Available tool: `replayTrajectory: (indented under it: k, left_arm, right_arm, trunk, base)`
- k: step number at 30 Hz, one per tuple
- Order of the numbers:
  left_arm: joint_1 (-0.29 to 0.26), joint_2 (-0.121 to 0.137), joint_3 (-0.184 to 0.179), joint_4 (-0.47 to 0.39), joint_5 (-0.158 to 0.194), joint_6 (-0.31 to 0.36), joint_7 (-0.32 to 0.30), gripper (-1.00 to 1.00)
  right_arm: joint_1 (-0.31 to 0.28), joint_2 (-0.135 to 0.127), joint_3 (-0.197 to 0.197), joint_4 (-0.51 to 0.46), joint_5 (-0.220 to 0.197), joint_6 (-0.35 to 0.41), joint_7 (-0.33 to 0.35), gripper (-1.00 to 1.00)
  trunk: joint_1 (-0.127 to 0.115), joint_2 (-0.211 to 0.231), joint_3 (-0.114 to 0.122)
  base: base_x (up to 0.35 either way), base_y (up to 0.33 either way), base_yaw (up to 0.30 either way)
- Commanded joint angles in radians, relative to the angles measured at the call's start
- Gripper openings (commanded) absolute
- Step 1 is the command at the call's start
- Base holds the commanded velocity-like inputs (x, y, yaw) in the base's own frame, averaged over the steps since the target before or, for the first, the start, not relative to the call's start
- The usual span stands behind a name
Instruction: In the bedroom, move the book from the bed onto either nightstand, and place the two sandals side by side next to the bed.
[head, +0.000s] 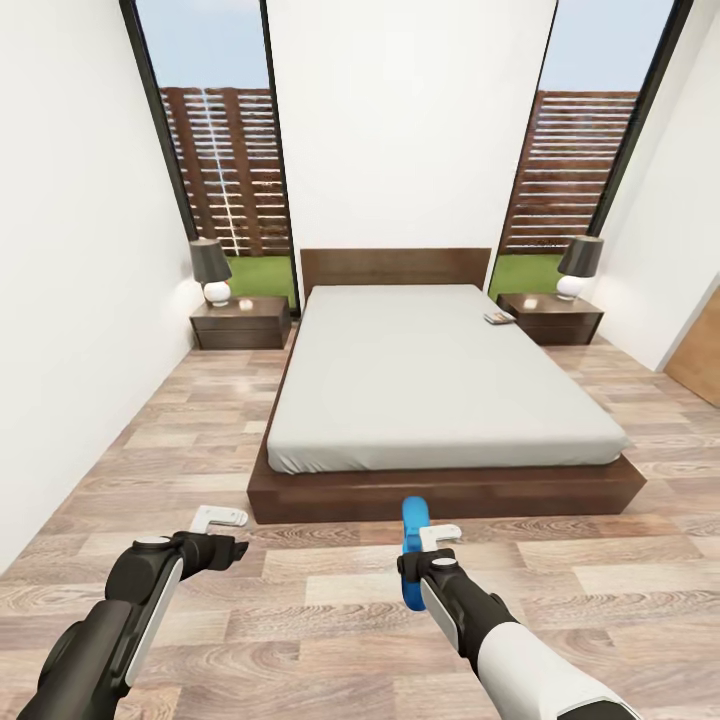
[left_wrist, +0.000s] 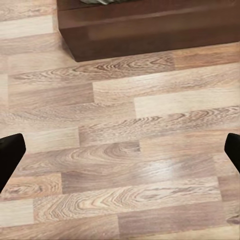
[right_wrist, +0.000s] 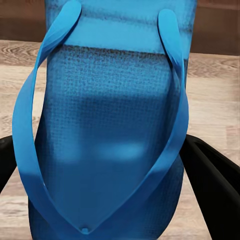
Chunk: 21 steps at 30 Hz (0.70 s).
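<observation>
Blue sandal (right_wrist: 107, 135), blue strap, in right gripper (head: 418, 560).

Bright, even daylight comes through the tall windows (head: 225, 150), the floor (left_wrist: 150, 170) shows a soft sheen, walls lean outward at the head view's edges, and both wrist views look slightly blurred.

i'm looking down a narrow room with plain white walls (head: 410, 130) and a light brown wood-plank floor (head: 330, 600). two tall dark-framed windows (head: 215, 150) show blue sky, grass and a slatted reddish-brown fence (head: 565, 170). dark-shaded lamps with round white bases (head: 212, 272) stand below them, daylight bright and even. a wooden door edge (head: 700, 350) shows far right.
</observation>
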Motion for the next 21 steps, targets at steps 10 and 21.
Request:
replayTrajectory:
  k: [10, 21]
  left_arm:
    - [0.0, 0.001, 0.0, -0.001, -0.007, 0.003, -0.006, 1.0]
    - [0.001, 0.0, -0.001, -0.002, -0.007, 0.003, -0.006, 1.0]
  right_arm:
    - [0.0, -0.001, 0.008, -0.002, -0.005, 0.007, -0.007, -1.0]
    - [0.0, 0.001, 0.008, -0.002, -0.005, 0.007, -0.007, -1.0]
  trunk:
    - [-0.038, 0.069, 0.03]
    - [-0.08, 0.146, 0.065]
  base:
    - [0.0, 0.0, 0.0]
    - [0.0, 0.0, 0.0]
